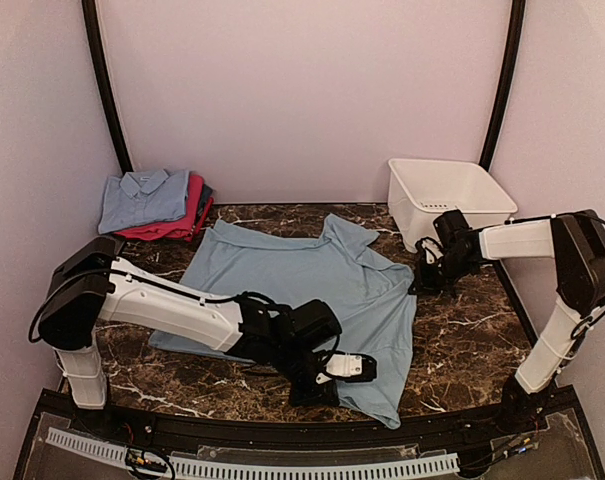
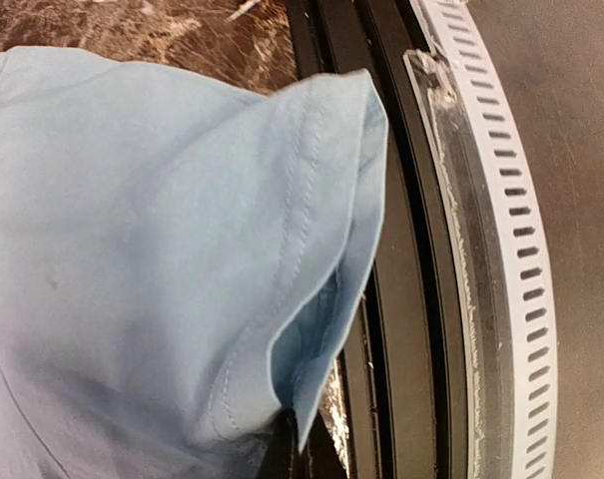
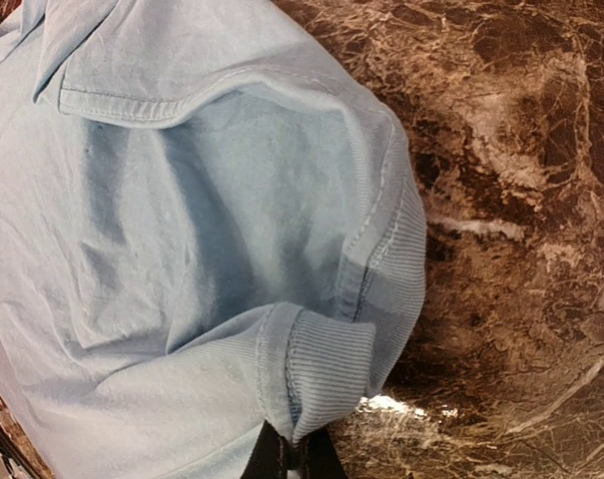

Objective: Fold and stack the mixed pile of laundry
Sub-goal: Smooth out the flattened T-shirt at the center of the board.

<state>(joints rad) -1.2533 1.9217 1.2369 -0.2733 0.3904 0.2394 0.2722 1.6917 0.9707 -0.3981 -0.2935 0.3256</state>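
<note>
Bench (image 1: pixel 472 340): dark brown marble top. One pale blue T-shirt (image 1: pixel 302 285) lies spread flat at the centre, neckline toward the far right, hem toward the left.

Left claw (image 1: pixel 330 378): low at the near edge of the shirt. In the left wrist view a stitched sleeve opening (image 2: pixel 326 259) runs down into the claw (image 2: pixel 285 454). Only a sliver of the dark fingertips shows at the frame bottom, pinched together on the cloth edge. The sleeve overhangs the black rail at the near bench edge.

Right claw (image 1: pixel 428 276): at the shirt's right side, just in front of the white tub (image 1: pixel 447 195). In the right wrist view the ribbed neckline folds down into the claw (image 3: pixel 297 457), whose jaws are closed tight on it.

Far left corner: folded stack, with a pale blue collared piece (image 1: pixel 142 197) on top, a pink piece (image 1: pixel 177 225) under it and a dark edge (image 1: pixel 206 194) at the right side.
</note>
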